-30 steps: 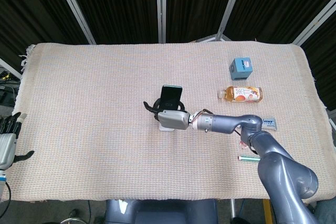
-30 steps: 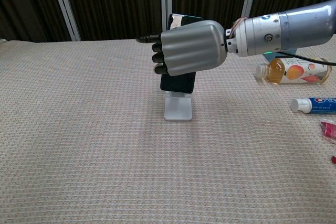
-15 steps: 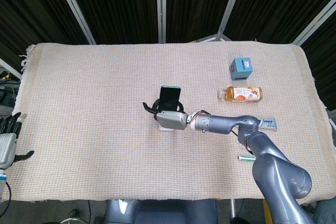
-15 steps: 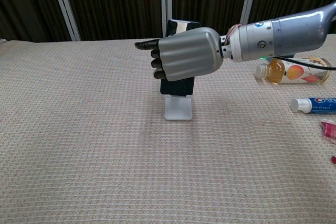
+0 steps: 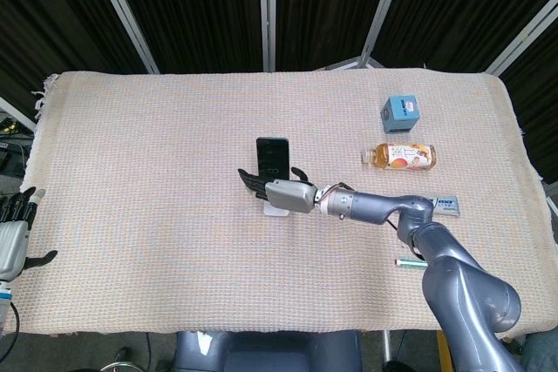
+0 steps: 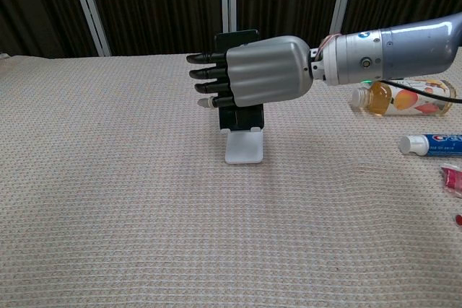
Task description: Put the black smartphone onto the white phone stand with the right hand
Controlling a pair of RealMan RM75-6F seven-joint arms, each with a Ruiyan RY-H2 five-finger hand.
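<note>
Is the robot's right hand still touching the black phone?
Cannot tell. In the chest view the right hand overlaps the black phone, fingers straightened, hiding any gap. In the head view the hand lies in front of the phone.

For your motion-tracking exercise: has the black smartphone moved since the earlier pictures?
Yes. The black smartphone has shifted left, relative to the tea bottle, in the head view.

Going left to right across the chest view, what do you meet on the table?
White phone stand with the black smartphone on it, behind the right hand → tea bottle → toothpaste tube → red item at the edge.
</note>
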